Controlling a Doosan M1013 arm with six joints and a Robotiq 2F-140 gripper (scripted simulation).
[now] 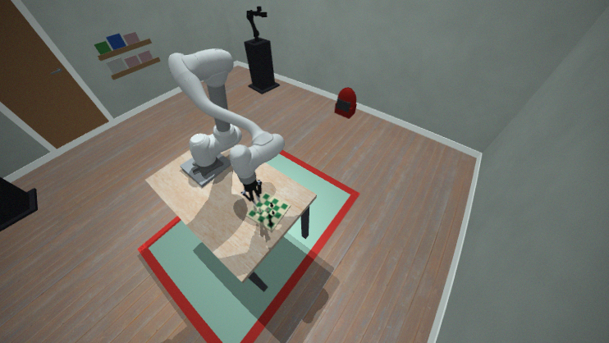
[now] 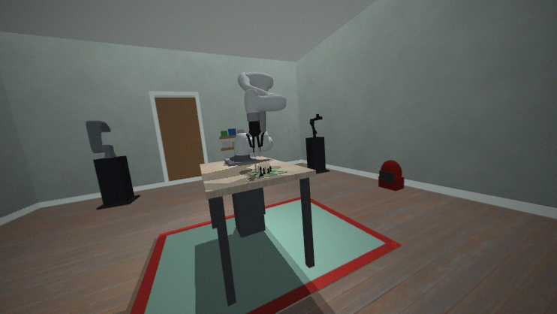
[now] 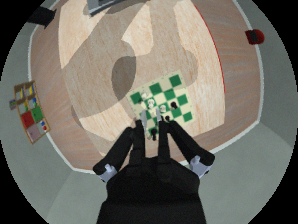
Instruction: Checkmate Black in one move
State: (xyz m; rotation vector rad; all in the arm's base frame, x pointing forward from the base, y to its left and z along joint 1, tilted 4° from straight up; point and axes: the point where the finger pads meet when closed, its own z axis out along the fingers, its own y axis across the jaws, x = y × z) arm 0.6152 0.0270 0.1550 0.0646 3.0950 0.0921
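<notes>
A small green-and-white chessboard (image 1: pixel 281 208) (image 2: pixel 277 171) (image 3: pixel 174 84) lies near the right edge of the wooden table (image 1: pixel 200 212) (image 2: pixel 221 183). A few black pieces (image 1: pixel 271 219) (image 2: pixel 269 169) (image 3: pixel 174 104) and white pieces (image 1: pixel 258 208) (image 3: pixel 148 104) stand on it; they are too small to tell their kinds or squares. My gripper (image 1: pixel 252 197) (image 2: pixel 255 149) (image 3: pixel 151 114) hangs pointing down, well above the board's near-arm edge. Its fingers are drawn close together with a narrow gap and nothing between them.
The arm's base plate (image 1: pixel 203 170) sits at the middle of the table's far edge. The table stands on a green mat with a red border (image 1: pixel 341 187). Black pedestals (image 2: pixel 115 179), a red box (image 1: pixel 345 102) and wall shelves (image 1: pixel 127 55) stand away from the table.
</notes>
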